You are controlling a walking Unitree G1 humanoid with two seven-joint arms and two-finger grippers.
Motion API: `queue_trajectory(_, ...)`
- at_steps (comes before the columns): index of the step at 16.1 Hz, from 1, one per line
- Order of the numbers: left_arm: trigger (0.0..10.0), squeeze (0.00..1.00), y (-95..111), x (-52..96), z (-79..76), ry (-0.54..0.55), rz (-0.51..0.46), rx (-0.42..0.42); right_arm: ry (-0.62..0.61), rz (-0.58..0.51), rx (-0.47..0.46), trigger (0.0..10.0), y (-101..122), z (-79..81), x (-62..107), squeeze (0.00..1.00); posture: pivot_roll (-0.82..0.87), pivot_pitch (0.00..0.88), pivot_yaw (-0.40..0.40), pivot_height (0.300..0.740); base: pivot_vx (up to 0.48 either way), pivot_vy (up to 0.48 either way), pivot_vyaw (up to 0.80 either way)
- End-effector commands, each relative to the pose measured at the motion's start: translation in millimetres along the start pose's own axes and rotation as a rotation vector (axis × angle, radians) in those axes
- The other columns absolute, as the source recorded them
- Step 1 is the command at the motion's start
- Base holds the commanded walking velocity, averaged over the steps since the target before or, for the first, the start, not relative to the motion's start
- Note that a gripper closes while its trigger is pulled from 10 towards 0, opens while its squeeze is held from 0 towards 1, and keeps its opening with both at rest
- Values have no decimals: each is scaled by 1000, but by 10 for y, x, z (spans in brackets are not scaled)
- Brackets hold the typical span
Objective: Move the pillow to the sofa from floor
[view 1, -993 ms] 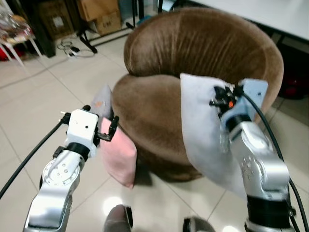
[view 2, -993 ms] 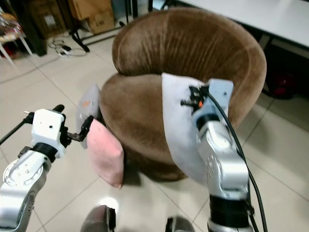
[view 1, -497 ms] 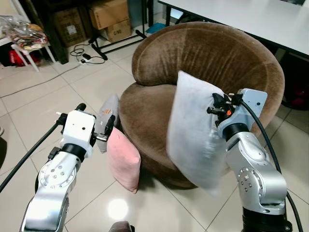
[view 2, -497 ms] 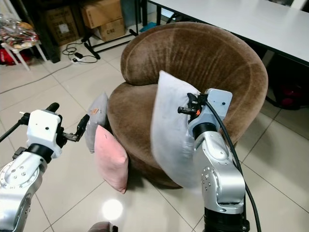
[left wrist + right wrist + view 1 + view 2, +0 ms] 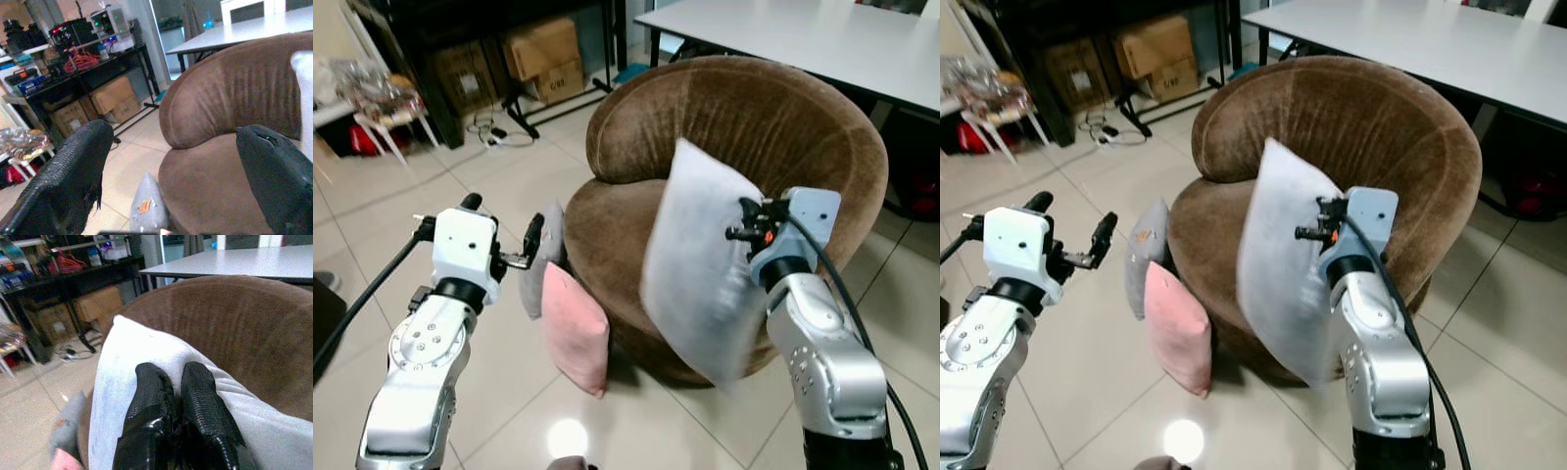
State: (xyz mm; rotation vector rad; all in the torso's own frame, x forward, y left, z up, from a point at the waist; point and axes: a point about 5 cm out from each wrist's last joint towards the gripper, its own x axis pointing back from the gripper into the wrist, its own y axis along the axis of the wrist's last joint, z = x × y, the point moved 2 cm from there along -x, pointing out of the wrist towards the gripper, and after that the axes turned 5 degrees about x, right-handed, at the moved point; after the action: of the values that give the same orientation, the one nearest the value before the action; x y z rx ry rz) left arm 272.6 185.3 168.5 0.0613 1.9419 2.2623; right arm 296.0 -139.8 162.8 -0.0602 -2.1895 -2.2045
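**White pillow held off the floor, in front of the sofa**

Head views: we see the right gripper holding the white pillow up in the air, hanging against the front of the brown sofa. Our left gripper hovers near a grey pillow and a pink pillow, both leaning on the sofa's base on the tiled floor.

Left wrist view: we note the fingers spread wide, nothing between them.

Right wrist view: we note the fingers pressed together, pinching the white pillow's fabric, sofa back behind.
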Motion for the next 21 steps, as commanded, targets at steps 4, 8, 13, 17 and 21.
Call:
queue_trajectory(4,10000,0,-36,-8,60,14,19,-2,16,-69,9,10000,109,68,10,0,-28,0,87,740,0,0,0)
queue_trajectory(8,10000,0,-83,90,111,81,26,0,96,-82,14,10000,152,146,-43,0,12,0,-7,740,0,0,0)
queue_trajectory(13,10000,0,-62,102,86,86,12,4,123,-83,6,10000,175,153,-97,0,5,0,-15,740,0,0,0)
queue_trajectory(17,10000,0,-43,71,59,71,8,-4,102,-79,8,10000,169,143,-103,0,2,0,-11,740,60,0,519)
queue_trajectory(21,10000,0,-41,59,64,67,9,-13,76,-89,-18,10000,190,102,-111,0,-7,0,-10,740,120,0,0)
